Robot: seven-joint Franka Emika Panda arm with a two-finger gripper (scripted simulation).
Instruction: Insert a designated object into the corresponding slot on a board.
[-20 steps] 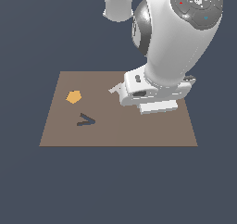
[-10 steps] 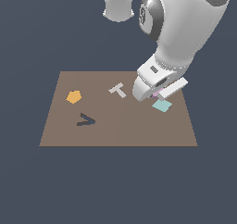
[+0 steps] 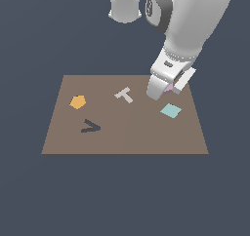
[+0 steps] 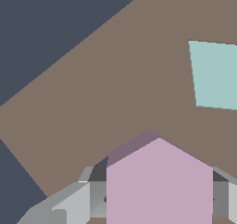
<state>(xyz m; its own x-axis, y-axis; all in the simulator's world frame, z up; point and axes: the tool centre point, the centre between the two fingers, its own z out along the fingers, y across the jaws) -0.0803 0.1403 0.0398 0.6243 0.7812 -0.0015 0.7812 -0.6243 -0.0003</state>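
Right now the hand (image 3: 168, 89) is squeezed tight on the pale purple-pink hexagon piece (image 4: 159, 183), holding it up above the brown board (image 3: 127, 142). Just beside the hand, on the board, lies the teal square (image 3: 171, 110), and the grey T-shaped piece (image 3: 124, 95) lies near it on the other side. Farther off from the hand sit the orange pentagon (image 3: 77, 102) and the dark V-shaped piece (image 3: 90, 127).

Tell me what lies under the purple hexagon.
In the wrist view, the purple hexagon sits between the pincer fingers, with bare brown board beyond it. What lies directly beneath is covered; no slot shows. The teal square lies apart.
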